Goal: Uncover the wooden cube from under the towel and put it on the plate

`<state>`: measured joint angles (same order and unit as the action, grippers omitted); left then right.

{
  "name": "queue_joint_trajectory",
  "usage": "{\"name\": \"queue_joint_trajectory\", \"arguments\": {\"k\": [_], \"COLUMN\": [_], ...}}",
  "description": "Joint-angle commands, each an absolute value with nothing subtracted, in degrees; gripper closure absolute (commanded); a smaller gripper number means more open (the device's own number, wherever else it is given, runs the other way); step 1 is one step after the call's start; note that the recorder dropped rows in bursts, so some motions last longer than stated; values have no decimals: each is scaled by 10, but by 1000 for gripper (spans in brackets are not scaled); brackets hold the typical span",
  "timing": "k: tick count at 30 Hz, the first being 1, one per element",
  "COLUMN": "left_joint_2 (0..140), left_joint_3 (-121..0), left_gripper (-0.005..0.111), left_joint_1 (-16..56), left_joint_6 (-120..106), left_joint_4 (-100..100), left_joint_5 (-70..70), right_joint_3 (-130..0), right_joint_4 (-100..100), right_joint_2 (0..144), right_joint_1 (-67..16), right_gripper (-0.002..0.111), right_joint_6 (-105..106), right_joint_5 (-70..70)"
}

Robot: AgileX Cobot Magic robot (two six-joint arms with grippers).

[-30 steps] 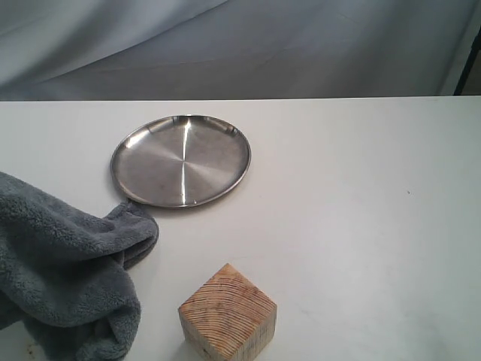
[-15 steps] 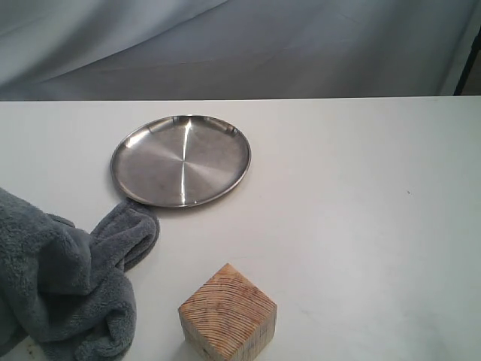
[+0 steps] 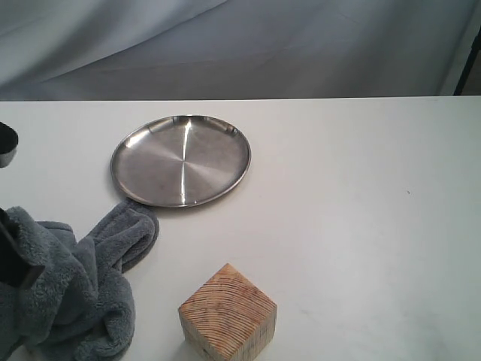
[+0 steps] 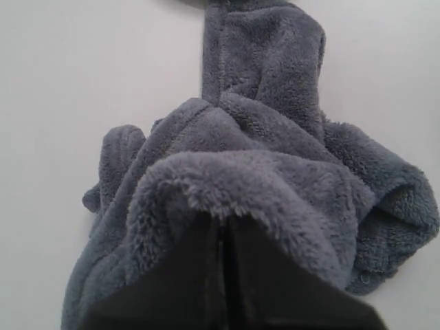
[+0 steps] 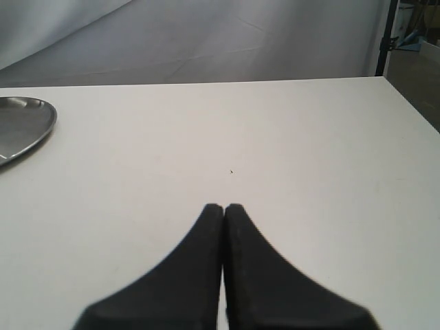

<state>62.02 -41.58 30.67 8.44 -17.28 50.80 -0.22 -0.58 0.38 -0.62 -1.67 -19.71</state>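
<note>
The wooden cube (image 3: 228, 312) stands uncovered near the table's front edge, one corner turned toward the camera. Behind it and to the left lies the shiny steel plate (image 3: 180, 160), with nothing on it; its rim (image 5: 24, 124) also shows in the right wrist view. The dark blue-grey towel (image 3: 83, 289) is bunched at the front left, one end touching the plate's rim. My left gripper (image 4: 223, 230) is shut on a fold of the towel (image 4: 268, 158), its tips buried in the fleece. My right gripper (image 5: 223, 206) is shut on nothing above bare table.
The white table (image 3: 361, 210) stretches right of the plate and cube. A grey backdrop cloth (image 3: 240, 45) hangs behind the far edge. A dark part of the left arm (image 3: 6, 144) shows at the left border.
The towel has been lowered at its left part, the rest staying about where it was. The left arm has come into the exterior view at the left edge. Cube and plate have not moved.
</note>
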Motion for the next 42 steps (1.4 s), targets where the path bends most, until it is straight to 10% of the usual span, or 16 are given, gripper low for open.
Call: {"name": "queue_joint_trajectory", "arguments": {"k": [1,26,37,42], "left_joint_2": [676,861,861,861], "left_joint_3": [-416,-416,-417,-417], "left_gripper": [107,100,12,2], "left_joint_1": [306,306,306,306], "left_joint_6": [84,41,44,43], "left_joint_4": [-170,-186,-181,-192], "left_joint_5": [493,458,505,537], "right_joint_3": [0,0,0,0], "right_joint_4": [0,0,0,0], "right_joint_2": [0,0,0,0], "right_joint_1": [-6,-6,-6,-6], "right_gripper": [108,108,108,108], "right_joint_6": [-18,-17,-19,-19], "right_joint_5": [-196,-196,-196,-196]}}
